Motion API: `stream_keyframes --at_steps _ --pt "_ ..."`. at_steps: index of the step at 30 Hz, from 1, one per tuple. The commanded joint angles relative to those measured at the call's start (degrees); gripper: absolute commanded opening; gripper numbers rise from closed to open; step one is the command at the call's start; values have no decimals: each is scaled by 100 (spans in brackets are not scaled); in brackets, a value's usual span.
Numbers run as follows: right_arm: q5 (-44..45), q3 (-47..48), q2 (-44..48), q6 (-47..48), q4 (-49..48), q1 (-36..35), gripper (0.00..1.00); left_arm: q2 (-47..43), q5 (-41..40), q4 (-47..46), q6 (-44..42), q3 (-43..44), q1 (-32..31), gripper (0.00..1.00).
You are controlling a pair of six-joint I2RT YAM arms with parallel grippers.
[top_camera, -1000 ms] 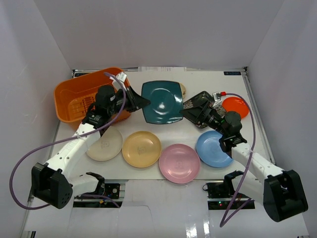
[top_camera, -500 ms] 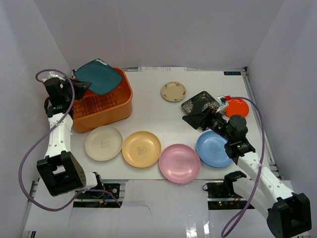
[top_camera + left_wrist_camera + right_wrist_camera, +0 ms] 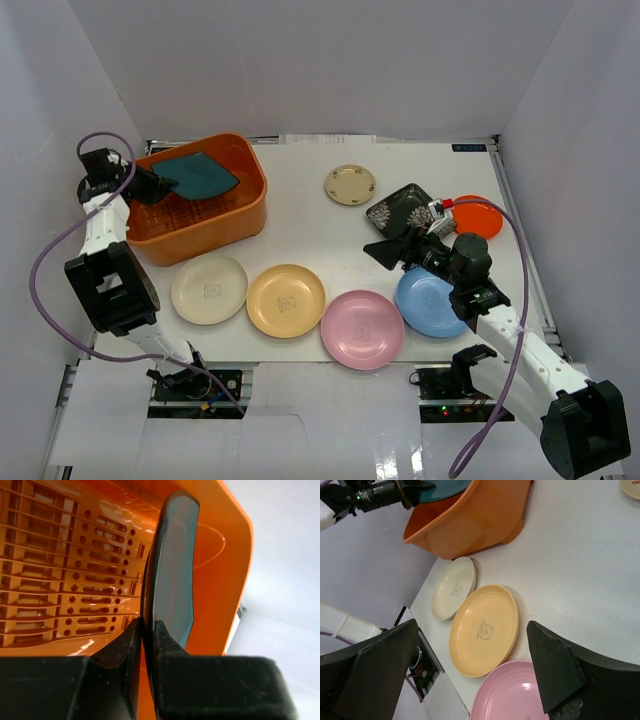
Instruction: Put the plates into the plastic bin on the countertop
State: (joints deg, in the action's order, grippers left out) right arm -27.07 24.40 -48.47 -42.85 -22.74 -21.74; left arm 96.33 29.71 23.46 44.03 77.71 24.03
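My left gripper (image 3: 162, 184) is shut on the edge of the square dark teal plate (image 3: 202, 174) and holds it tilted inside the orange plastic bin (image 3: 252, 214). In the left wrist view the fingers (image 3: 131, 645) pinch the plate (image 3: 172, 570) over the bin's slotted base (image 3: 65, 570). My right gripper (image 3: 385, 250) is open and empty, above the countertop near the black floral plate (image 3: 400, 210). On the countertop lie the cream (image 3: 209, 288), yellow (image 3: 286, 300), pink (image 3: 362, 329), blue (image 3: 430, 298), orange-red (image 3: 477, 214) and small beige (image 3: 350, 184) plates.
White walls enclose the white countertop (image 3: 300, 230). The right wrist view shows the yellow plate (image 3: 485, 630), cream plate (image 3: 452, 587), pink plate (image 3: 510, 695) and the bin (image 3: 475, 515) at the top. The table's near edge has cables and mounts.
My left arm carried the teal plate from the table's middle to the bin and lowered it inside. My right gripper shifted a little down, still near the black floral plate.
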Motion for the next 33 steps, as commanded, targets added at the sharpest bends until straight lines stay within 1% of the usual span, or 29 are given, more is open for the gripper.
stream_keyframes --at_steps 1,2,3,6,10,15,16,18,19,21,22,23,24,27,30,31,32,33 --pt "131 -6 48 312 -3 -138 95 147 456 219 -367 814 146 0" --pt "158 -32 57 321 7 -155 95 314 517 324 -456 1138 146 0" --pt "193 -58 83 330 7 -164 95 629 587 526 -544 1289 146 0" --pt "237 -111 109 365 42 -173 95 1043 676 852 -790 1738 146 0" --pt "281 -138 83 391 86 -173 95 1264 729 984 -984 1748 146 0" --pt "237 -111 -66 391 77 -182 96 1353 667 994 -1133 1493 93 0" --pt "246 -120 -84 391 77 -182 96 1353 650 994 -1134 1484 93 7" --pt "299 -120 -119 391 86 -190 96 1327 597 976 -1125 1466 84 26" --pt "316 -120 -136 391 94 -182 96 1318 588 959 -1116 1457 84 47" --pt "360 -103 -206 400 121 -191 96 1248 606 897 -1055 1475 75 70" --pt "378 -85 -233 409 130 -182 96 1195 614 862 -1011 1457 75 88" --pt "421 -41 -268 426 147 -182 96 1151 667 722 -950 1431 67 94" --pt "457 -15 -338 461 234 -190 96 1029 737 643 -792 1396 67 98" --pt "711 160 -444 602 620 -191 96 704 624 370 -616 1168 49 98" --pt "1132 205 -418 603 771 -182 100 300 378 194 -527 860 23 98" --pt "1273 214 -409 542 876 -182 93 159 55 159 -501 781 -21 98" --pt "1544 231 -426 532 955 -182 88 1 -166 63 -501 563 -65 98" --pt "1669 292 -435 515 1025 -182 83 -331 -411 18 -492 448 -100 98"
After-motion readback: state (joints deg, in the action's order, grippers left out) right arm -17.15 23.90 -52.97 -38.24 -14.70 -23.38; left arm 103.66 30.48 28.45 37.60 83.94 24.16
